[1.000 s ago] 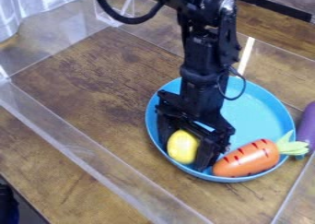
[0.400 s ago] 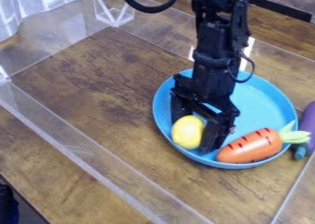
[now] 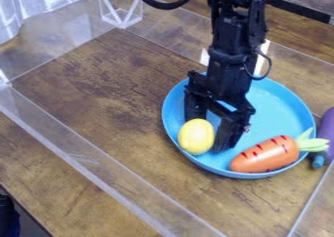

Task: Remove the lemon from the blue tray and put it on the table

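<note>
The yellow lemon [image 3: 197,137] lies in the blue tray [image 3: 283,107], near its front-left rim. My gripper [image 3: 214,129] reaches down from the black arm and stands open just behind the lemon. One finger is just behind the lemon and the other at its right, and the lemon still rests on the tray. The dark wood table [image 3: 92,95] spreads out to the left of the tray.
An orange carrot [image 3: 267,155] with a green top lies in the tray's front right. A purple thing [image 3: 323,134] shows at the right edge. Clear acrylic walls [image 3: 78,153] run along the table's left and front.
The tray has shifted a little, and the arm has moved slightly right and up. The open fingers now sit behind the lemon, which has not left the tray.
</note>
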